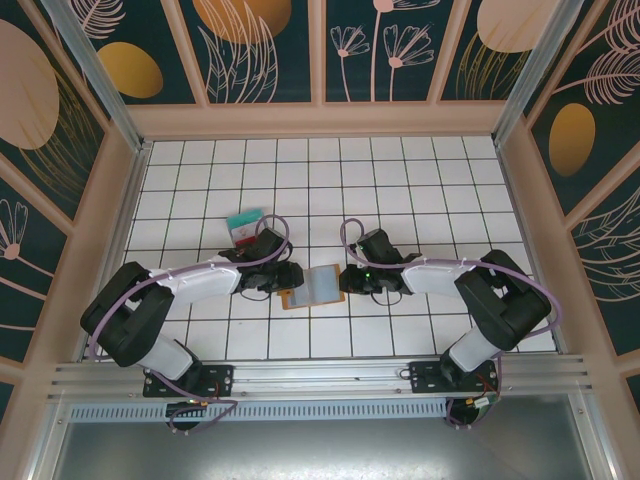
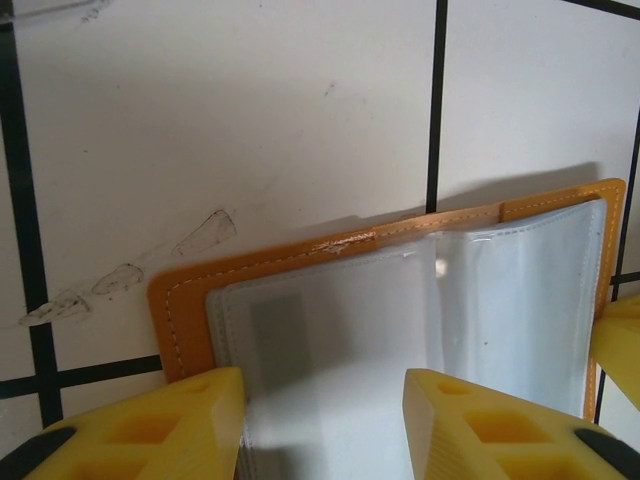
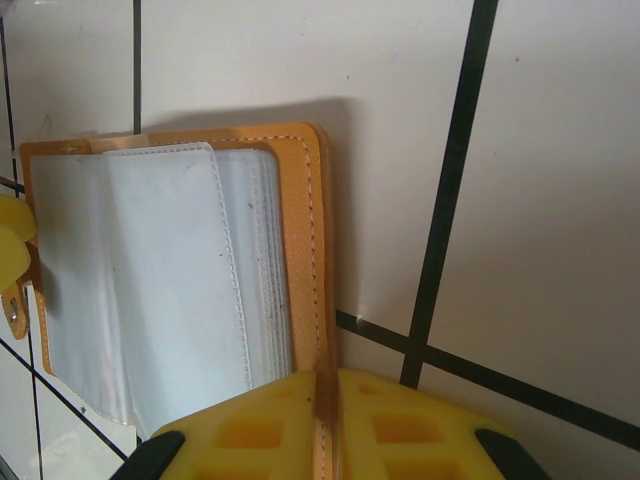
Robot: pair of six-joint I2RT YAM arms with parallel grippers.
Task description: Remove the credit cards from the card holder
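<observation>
Right hand [image 3: 325, 388] pinching card holder [image 3: 305, 220], sleeves [image 3: 170, 260] cloudy, contents unclear

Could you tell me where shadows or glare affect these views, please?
Left wrist: the card holder throws a soft shadow on the tile beyond it, and its sleeves look washed out. Right wrist: same shadow, same pale sleeves. Top external: even light.

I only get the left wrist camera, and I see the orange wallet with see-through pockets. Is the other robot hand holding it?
Observer: Yes. The right gripper is shut on the card holder, on its orange cover edge.
Operator: Are any cards out already?
Observer: Top camera: some credit cards, teal and red showing, lie on the table just beyond the left gripper.
</observation>
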